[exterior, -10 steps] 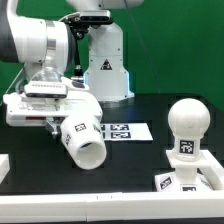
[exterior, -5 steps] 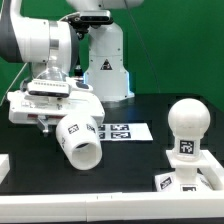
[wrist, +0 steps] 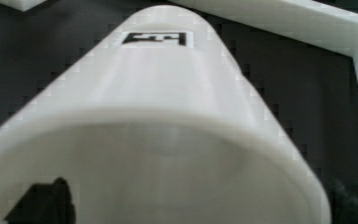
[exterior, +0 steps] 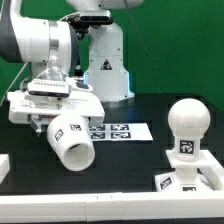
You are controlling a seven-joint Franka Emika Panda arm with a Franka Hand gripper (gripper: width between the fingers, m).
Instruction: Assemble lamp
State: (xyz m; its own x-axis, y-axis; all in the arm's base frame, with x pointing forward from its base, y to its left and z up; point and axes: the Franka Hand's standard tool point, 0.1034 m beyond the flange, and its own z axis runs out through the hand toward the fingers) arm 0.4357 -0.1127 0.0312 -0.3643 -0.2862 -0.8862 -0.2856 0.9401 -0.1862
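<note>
My gripper (exterior: 52, 122) is shut on the white tapered lamp shade (exterior: 72, 140) and holds it tilted above the black table at the exterior view's left, with the wide open end facing down and forward. In the wrist view the shade (wrist: 158, 120) fills the frame with a tag on its narrow end. One dark finger (wrist: 43, 200) shows beside it. The round ball bulb (exterior: 187, 118) stands upright on its neck in the blocky base (exterior: 188, 180) at the exterior view's right, well apart from the shade.
The marker board (exterior: 127, 131) lies flat on the table just behind the shade. The robot's white pedestal (exterior: 106, 68) stands at the back. A white block (exterior: 3, 166) sits at the left edge of the exterior view.
The shade has swung a little to the exterior view's left in my grip, and its open end has turned more toward the camera. The bulb and base have not moved.
</note>
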